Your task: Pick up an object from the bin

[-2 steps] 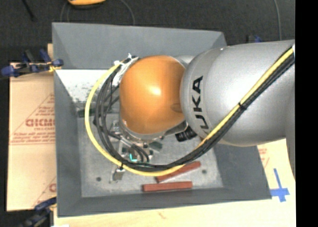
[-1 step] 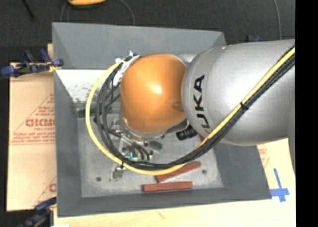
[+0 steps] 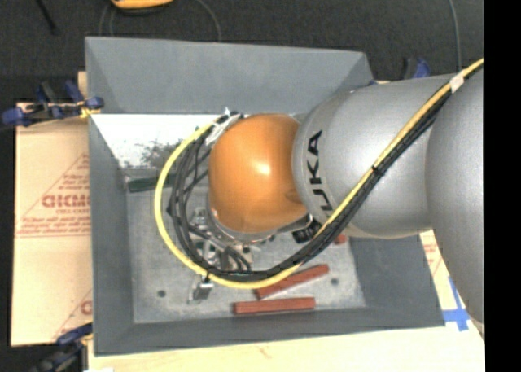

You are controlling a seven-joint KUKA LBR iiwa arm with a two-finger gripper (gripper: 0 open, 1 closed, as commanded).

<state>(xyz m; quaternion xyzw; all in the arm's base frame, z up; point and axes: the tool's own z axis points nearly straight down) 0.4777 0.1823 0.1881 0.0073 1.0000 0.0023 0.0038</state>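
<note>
Camera view, down into the bin: a long reddish-brown flat bar (image 3: 274,306) lies level on the floor near the front wall, and a second reddish-brown bar (image 3: 303,276) sits just above it, tilted with its right end higher and partly covered by a cable. These two are the loose things nearest the two-finger gripper (image 3: 213,260), whose dark mechanism hangs low over the left-centre floor, just left of the bars. Whether the gripper is open, closed or holding anything cannot be told, since the wrist and cables hide it. A small pale piece (image 3: 199,290) shows just below the gripper; what it is cannot be made out. A glossy orange dome cover (image 3: 252,171) on the wrist sits directly above the gripper, ringed by a yellow cable (image 3: 165,199) and a bundle of black cables (image 3: 189,191) looping down its left side. A dark green flat object (image 3: 140,184) rests near the left wall, well apart from the bars. The silver KUKA arm (image 3: 391,167) reaches in from the right, across the grey metal bin (image 3: 110,232).
</note>
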